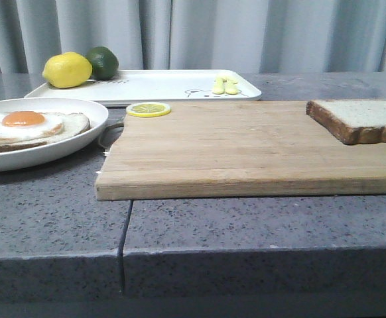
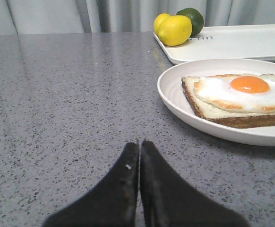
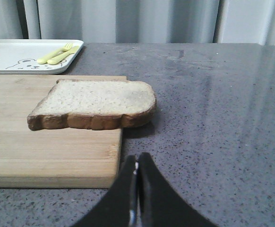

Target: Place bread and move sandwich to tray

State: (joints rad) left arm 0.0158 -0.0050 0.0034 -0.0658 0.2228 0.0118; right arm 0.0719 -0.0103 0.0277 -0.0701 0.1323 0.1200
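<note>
Ahead-right of my left gripper (image 2: 139,144), clenched empty: plate (image 2: 175,101) holding sandwich (image 2: 239,99); tray (image 2: 232,45) beyond, with lemons, seemingly two. My right gripper (image 3: 137,166), likewise clenched: bread (image 3: 92,101) just ahead, overhanging the cutting board (image 3: 43,151) edge.

My front camera sits low at the counter edge, facing 12 o'clock, close over the cutting board (image 1: 246,149). My left wrist camera, low too, shares the egg-topped sandwich (image 2: 239,99) at 10 o'clock; my right shares the bread (image 3: 92,104) at 2 o'clock.
</note>
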